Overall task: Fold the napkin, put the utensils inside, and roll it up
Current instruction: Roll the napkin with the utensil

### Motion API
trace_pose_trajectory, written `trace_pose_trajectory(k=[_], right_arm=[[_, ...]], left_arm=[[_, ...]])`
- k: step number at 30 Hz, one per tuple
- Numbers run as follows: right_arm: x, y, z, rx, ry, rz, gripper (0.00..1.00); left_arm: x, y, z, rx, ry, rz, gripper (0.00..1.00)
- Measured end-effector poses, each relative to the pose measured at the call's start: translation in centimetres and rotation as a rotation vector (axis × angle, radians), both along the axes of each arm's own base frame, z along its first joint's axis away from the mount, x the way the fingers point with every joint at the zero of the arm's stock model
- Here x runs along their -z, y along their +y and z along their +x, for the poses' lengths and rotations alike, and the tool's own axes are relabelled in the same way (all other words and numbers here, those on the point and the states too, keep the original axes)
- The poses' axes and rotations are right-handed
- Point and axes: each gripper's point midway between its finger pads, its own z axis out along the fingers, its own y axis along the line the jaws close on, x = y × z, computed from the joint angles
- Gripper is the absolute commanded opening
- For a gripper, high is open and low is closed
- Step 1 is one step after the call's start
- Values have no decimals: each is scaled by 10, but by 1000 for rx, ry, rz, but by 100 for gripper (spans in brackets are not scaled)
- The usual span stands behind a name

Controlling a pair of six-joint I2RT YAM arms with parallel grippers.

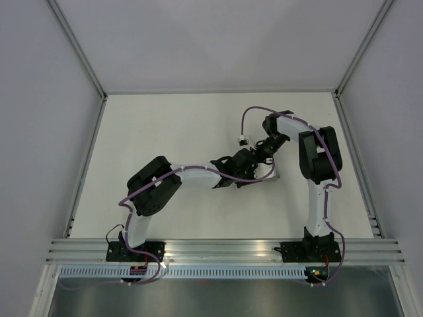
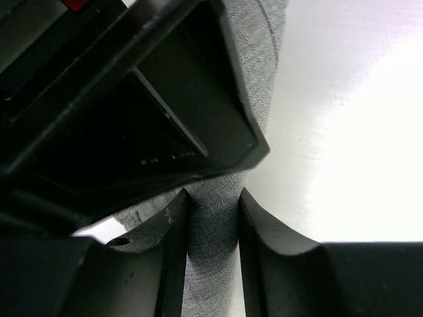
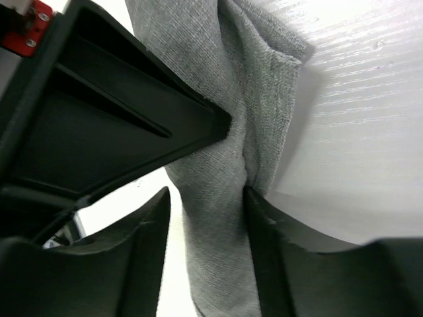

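**Rolled napkin held between two grippers**

The napkin [image 2: 211,224], bunched into a narrow grey roll, lies near the centre of the table [image 3: 370,132]. The left gripper [image 2: 213,198], entering from 8 o'clock, pinches it on both sides. The right gripper [image 3: 205,195], from 1 o'clock, straddles it loosely, one finger clear. The utensils are hidden. Risk: with only one firm hold, the roll may spring open.
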Motion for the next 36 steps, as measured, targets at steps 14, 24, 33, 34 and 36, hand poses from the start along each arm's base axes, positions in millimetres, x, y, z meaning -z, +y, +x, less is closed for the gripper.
trace_pose_trajectory(k=[14, 24, 33, 34, 36], right_arm=[[-24, -25, 48, 272, -95, 18, 67], [-68, -52, 83, 528, -208, 20, 67], [-74, -93, 76, 744, -152, -47, 67], [-73, -96, 74, 763, -141, -56, 67], [-71, -99, 70, 791, -120, -77, 67]], left_arm=[[0, -1, -3, 50, 171, -48, 35], [2, -5, 6, -79, 360, -120, 37], [0, -20, 13, -266, 488, -195, 38], [0, -22, 14, -291, 502, -205, 38], [0, -25, 15, -333, 526, -220, 38]])
